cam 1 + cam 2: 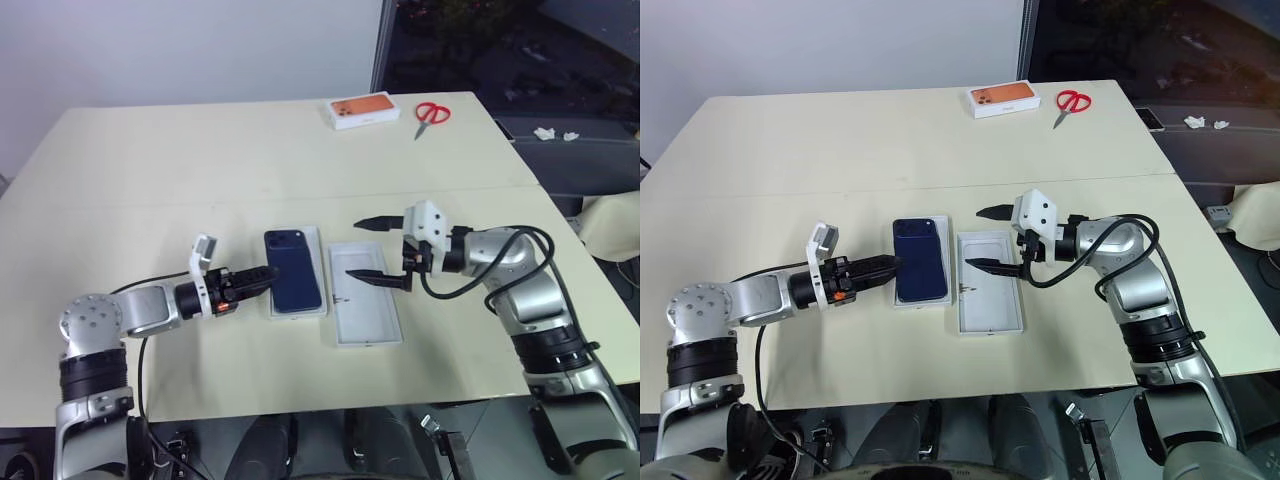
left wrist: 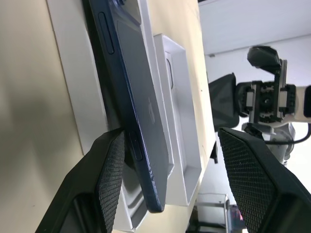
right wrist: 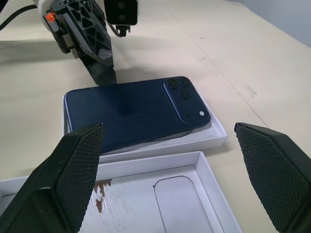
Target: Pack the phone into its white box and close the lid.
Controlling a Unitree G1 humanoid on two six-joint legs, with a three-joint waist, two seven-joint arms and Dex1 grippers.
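The phone [image 1: 293,271] lies camera-side up in the white box [image 1: 319,270], slightly tilted, its one end raised on the rim, just ahead of the left gripper [image 1: 262,277], whose fingers stand apart. The lid [image 1: 364,294], one piece, lies open side up beneath the right gripper [image 1: 375,249], fingers spread wide. The left wrist view shows the phone's side buttons.

An orange-topped box [image 1: 365,112] and red scissors [image 1: 431,115] lie near the table's [image 1: 200,150] far edge.
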